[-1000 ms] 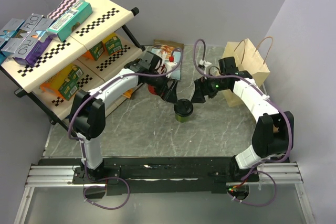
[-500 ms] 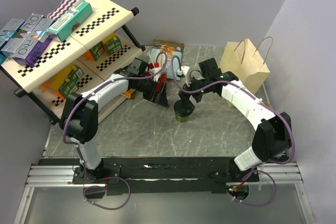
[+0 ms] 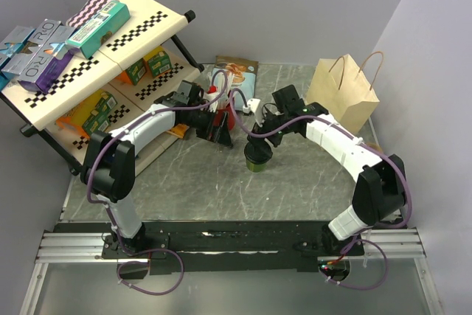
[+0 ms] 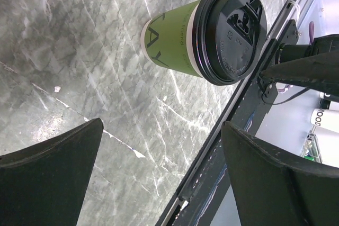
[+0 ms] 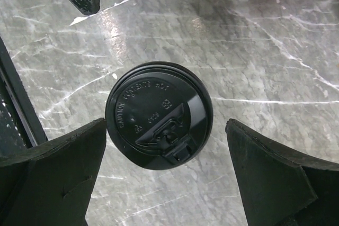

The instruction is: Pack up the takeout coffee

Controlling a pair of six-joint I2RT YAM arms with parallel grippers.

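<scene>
**Right gripper over the upright coffee, jaws apart, no grip yet**

Top external: The takeout coffee point(image 3: 258, 156) stands upright mid-table, so its long axis is vertical. My right gripper point(image 3: 259, 138) hangs directly over it. My left gripper point(image 3: 221, 129) sits just left of the cup, beside a red cup point(image 3: 218, 98), so the right arm is the nearer one. The brown paper bag point(image 3: 345, 92) stands well apart, to the far right.

Left wrist: The green cup wall point(image 4: 172, 38) and black lid point(image 4: 233, 35) lie ahead of my left fingers point(image 4: 50, 175). These are spread wide with nothing between them but marble table point(image 4: 79, 51).

Right wrist: Looking straight down, the lid is nearly centred between my right fingers point(image 5: 58, 175). They are fully parted and each stands clear of the lid rim. No contact that I can see.

Judgement: the coffee lies straight below the right gripper, so the next move is a plain descent and then a squeeze on the cup wall under the lid. The carry then goes right and far, to the bag.
</scene>
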